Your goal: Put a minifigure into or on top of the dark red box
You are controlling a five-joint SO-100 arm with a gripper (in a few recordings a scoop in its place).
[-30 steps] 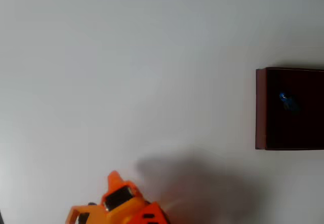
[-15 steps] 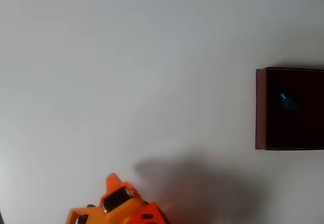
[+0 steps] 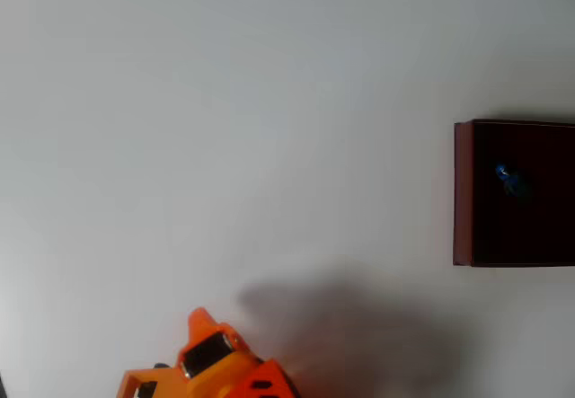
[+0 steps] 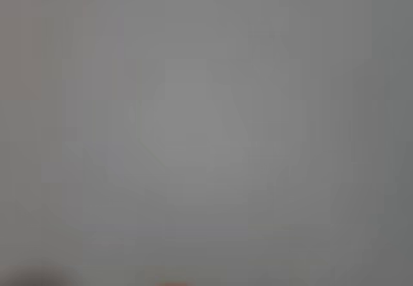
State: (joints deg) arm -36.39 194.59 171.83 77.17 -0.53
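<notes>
White table [image 3: 225,128] lay mostly bare. Inside the box [image 3: 463,191], at the overhead view's right edge, sat the minifigure [image 3: 508,179], so the task looked done. Over the last second the gripper [image 3: 202,326] had barely moved, parked bottom-left; its jaw state was unclear.

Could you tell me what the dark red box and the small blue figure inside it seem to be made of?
The dark red box looks like thin card or wood with a matt finish: its walls are slim, flat and without glare, though I cannot tell which. The minifigure is probably moulded plastic, judging by its saturated blue; it is too small to confirm.
</notes>
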